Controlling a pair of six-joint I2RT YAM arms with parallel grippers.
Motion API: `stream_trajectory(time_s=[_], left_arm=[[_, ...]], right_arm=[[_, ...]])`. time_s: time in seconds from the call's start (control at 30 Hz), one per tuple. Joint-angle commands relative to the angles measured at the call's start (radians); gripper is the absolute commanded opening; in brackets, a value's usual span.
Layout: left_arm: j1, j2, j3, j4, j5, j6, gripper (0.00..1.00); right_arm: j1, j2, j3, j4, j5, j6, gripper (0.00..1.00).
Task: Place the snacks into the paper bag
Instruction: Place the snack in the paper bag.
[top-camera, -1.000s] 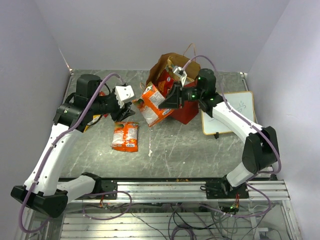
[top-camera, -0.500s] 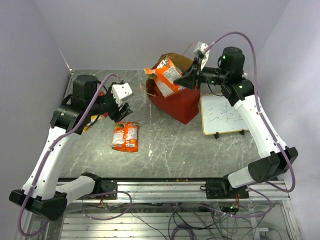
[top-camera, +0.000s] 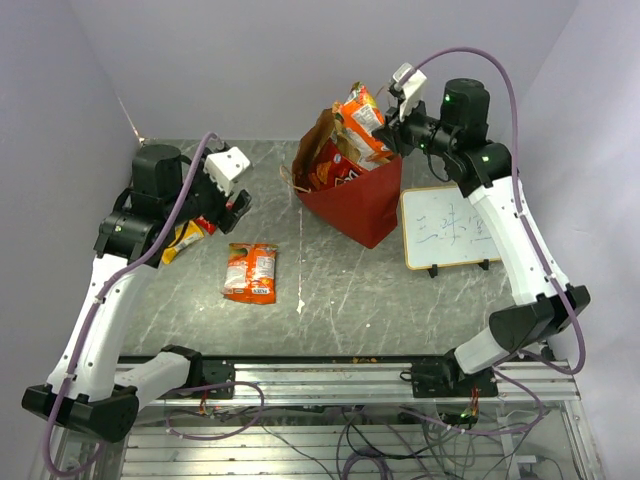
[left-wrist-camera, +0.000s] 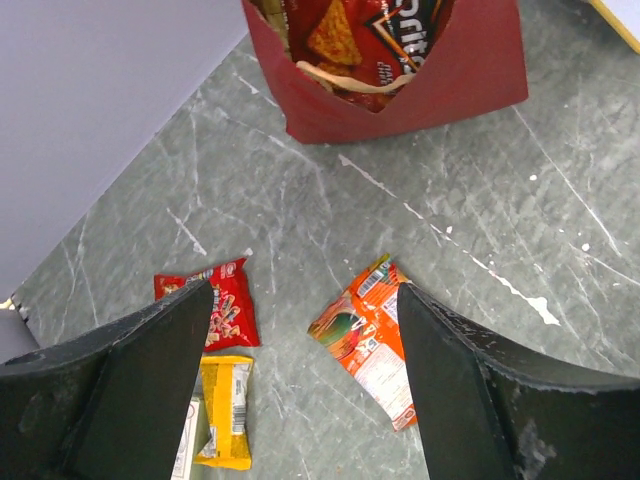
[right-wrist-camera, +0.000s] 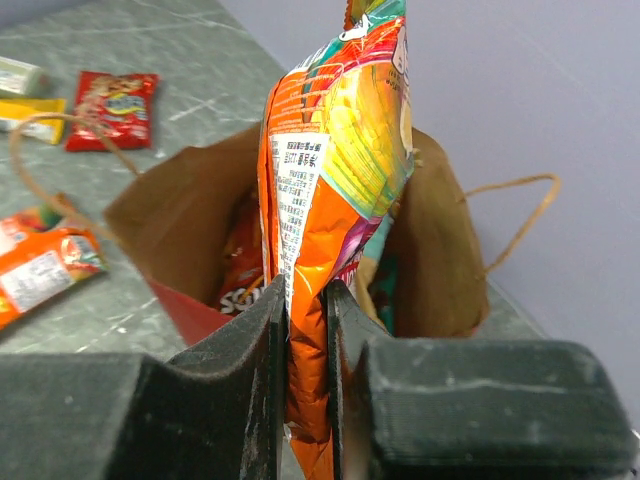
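My right gripper (right-wrist-camera: 305, 312) is shut on the lower edge of an orange-yellow chip bag (right-wrist-camera: 340, 170), which hangs over the mouth of the red paper bag (top-camera: 357, 203). In the top view that gripper (top-camera: 386, 134) is high at the bag's back right, with the chip bag (top-camera: 361, 113) above the rim. A red chip packet (left-wrist-camera: 370, 30) lies inside the paper bag (left-wrist-camera: 470, 80). My left gripper (left-wrist-camera: 302, 292) hangs open and empty over the table. Below it lie an orange packet (left-wrist-camera: 365, 335), a red packet (left-wrist-camera: 215, 305) and a yellow packet (left-wrist-camera: 228, 410).
A wood-framed whiteboard (top-camera: 455, 225) stands right of the paper bag. The orange packet (top-camera: 250, 272) lies mid-table in front of the left arm. The bag's twisted handle (right-wrist-camera: 520, 210) loops out on its far side. Walls close in on the left, back and right.
The right arm has lifted the chip bag from beside the paper bag to above its mouth. The left gripper has opened wider and drawn back to the left.
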Motion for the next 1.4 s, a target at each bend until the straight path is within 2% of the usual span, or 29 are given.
stream_trajectory(time_s=[0.0, 0.17, 0.4, 0.63, 0.97, 1.37], left_arm=[[0.019, -0.018, 0.006, 0.046, -0.063, -0.032, 0.86], [0.025, -0.019, -0.002, 0.052, -0.06, -0.032, 0.86], [0.031, -0.026, -0.013, 0.057, -0.064, -0.032, 0.86], [0.04, -0.037, -0.017, 0.055, -0.054, -0.034, 0.86], [0.042, -0.044, -0.03, 0.058, -0.05, -0.031, 0.85], [0.042, -0.047, -0.04, 0.059, -0.042, -0.029, 0.85]], right_arm=[[-0.001, 0.041, 0.057, 0.02, 0.153, -0.054, 0.0], [-0.001, 0.094, 0.096, 0.032, 0.18, -0.076, 0.0], [0.003, 0.162, 0.156, -0.007, 0.087, -0.077, 0.0], [0.025, 0.245, 0.224, -0.057, 0.097, -0.095, 0.0], [0.062, 0.34, 0.308, -0.134, 0.196, -0.146, 0.0], [0.061, 0.292, 0.337, -0.069, 0.314, -0.133, 0.0]])
